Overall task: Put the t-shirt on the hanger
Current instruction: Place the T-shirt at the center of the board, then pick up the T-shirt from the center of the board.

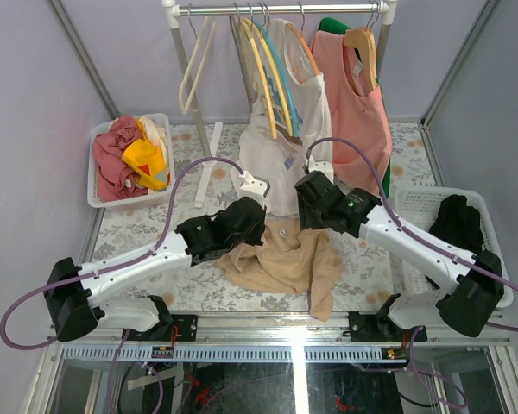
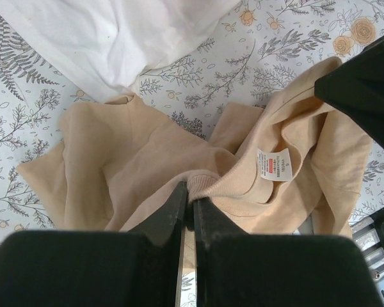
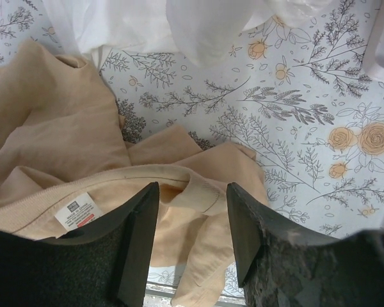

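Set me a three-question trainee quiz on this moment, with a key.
1. True or false: the t-shirt already hangs on the light-blue hanger.
2. The left end effector is: A) wide open; B) shut on the t-shirt's collar; C) holding the hanger.
3. Fill in: the right end effector's jaws stand ____ astride the collar.
Key: 1 false; 2 B; 3 open.

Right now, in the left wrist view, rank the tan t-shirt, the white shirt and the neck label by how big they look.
1. tan t-shirt, fills most of the view
2. white shirt, cut off by the frame, so only its visible part counts
3. neck label, clearly smallest
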Robot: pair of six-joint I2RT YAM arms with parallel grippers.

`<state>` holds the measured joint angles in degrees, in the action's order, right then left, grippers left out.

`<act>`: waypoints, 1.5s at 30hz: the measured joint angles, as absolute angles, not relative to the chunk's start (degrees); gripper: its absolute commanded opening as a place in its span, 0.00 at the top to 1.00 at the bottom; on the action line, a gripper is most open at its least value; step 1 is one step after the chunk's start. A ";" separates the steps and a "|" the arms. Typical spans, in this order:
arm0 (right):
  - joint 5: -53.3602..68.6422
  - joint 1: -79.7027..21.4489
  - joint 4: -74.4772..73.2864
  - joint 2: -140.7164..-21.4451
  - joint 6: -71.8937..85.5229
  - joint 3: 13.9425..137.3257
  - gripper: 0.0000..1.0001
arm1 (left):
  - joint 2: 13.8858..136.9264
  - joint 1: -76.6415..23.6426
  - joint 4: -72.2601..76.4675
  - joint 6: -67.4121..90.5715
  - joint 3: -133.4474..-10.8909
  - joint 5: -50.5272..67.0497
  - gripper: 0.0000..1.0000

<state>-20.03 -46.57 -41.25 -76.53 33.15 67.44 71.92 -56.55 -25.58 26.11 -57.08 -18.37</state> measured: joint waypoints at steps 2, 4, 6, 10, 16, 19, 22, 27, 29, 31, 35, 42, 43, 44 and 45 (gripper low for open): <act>-20.43 -46.61 -41.52 -77.10 32.95 67.66 0.48 | 71.92 -56.55 -25.56 26.09 -57.06 -18.33 1.00; -20.51 -46.89 -42.00 -77.69 32.95 67.66 0.48 | 71.92 -56.55 -25.54 26.06 -57.04 -18.33 1.00; -20.53 -47.51 -42.61 -78.17 32.97 67.66 0.48 | 71.90 -56.55 -25.43 26.06 -56.93 -18.26 1.00; -20.62 -49.60 -44.25 -79.13 33.17 67.61 0.49 | 71.77 -56.55 -25.30 26.09 -56.03 -18.06 1.00; -23.90 -50.52 -47.00 -79.83 33.89 66.28 0.48 | 71.42 -56.53 -25.30 26.11 -55.20 -17.98 1.00; -27.03 -50.52 -48.99 -80.14 34.06 66.19 0.47 | 71.18 -56.53 -25.28 26.11 -55.16 -17.96 1.00; -29.65 -50.52 -50.41 -81.47 33.95 66.48 0.52 | 70.94 -56.53 -25.30 26.11 -55.13 -17.93 1.00; -31.03 -50.52 -51.77 -84.88 33.12 67.99 0.81 | 70.96 -56.47 -25.28 26.09 -55.13 -17.93 1.00; -31.03 -50.52 -51.88 -85.12 32.88 68.20 0.95 | 71.11 -56.29 -25.23 26.09 -55.13 -17.89 1.00; -30.94 -50.54 -52.07 -84.75 32.84 68.20 1.00 | 71.48 -55.75 -25.15 26.11 -55.13 -17.74 1.00; -30.92 -50.54 -52.34 -81.54 32.97 68.20 1.00 | 72.69 -53.21 -24.86 26.24 -55.13 -16.93 0.95; -30.94 -50.57 -53.10 -74.04 32.71 70.22 1.00 | 76.23 -47.90 -22.22 26.48 -55.13 -16.32 0.77; -30.98 -50.59 -53.25 -73.73 32.51 71.05 1.00 | 76.77 -47.07 -21.63 26.50 -55.13 -16.16 0.74; -30.98 -50.59 -53.30 -73.65 32.27 71.83 1.00 | 77.34 -46.19 -21.06 26.50 -55.16 -15.86 0.73; -31.03 -50.61 -53.30 -73.67 31.94 72.47 1.00 | 77.87 -45.45 -20.62 26.41 -55.27 -15.68 0.72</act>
